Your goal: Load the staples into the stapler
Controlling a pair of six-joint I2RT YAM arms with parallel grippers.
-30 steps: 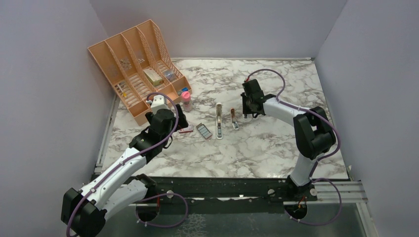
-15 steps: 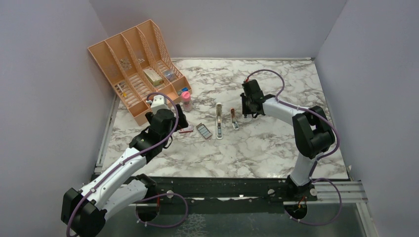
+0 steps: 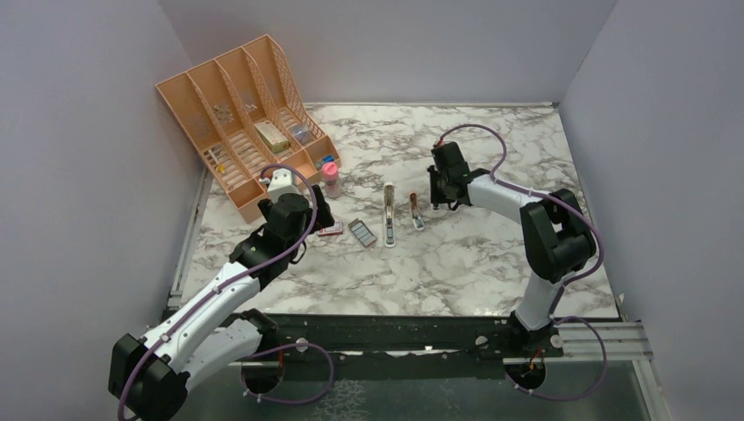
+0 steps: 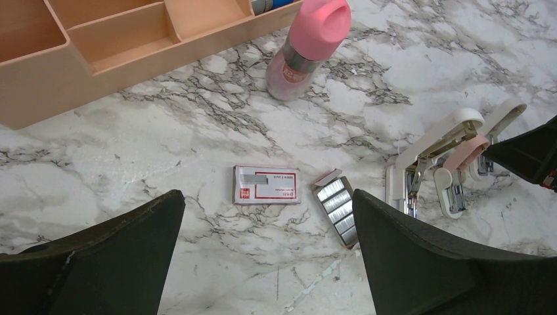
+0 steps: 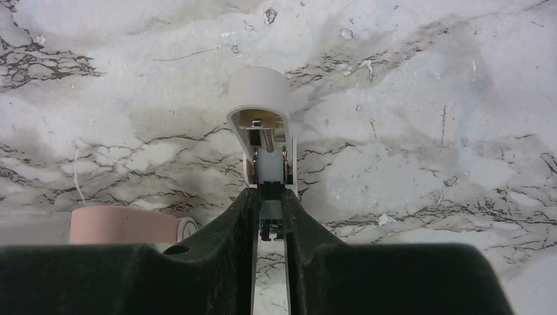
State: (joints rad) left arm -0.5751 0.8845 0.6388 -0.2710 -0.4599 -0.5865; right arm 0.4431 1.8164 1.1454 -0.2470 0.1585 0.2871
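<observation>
The silvery-grey staple strips [image 4: 338, 209] lie in their small flat grey tray on the marble-patterned table [image 4: 164, 144], at the lower centre of the left wrist view. They sit just beside the right-hand finger of the left gripper [image 3: 319, 213], whose black fingers [image 4: 111, 249] stand wide apart. The red-and-white cardboard sleeve [image 4: 266, 184] lies between those fingers, close to the left of the tray. To the right of the tray, white plastic staplers and a smaller pink one lie open. The right gripper [image 5: 269, 200] is nearly closed, pinching a narrow part of a white stapler.
</observation>
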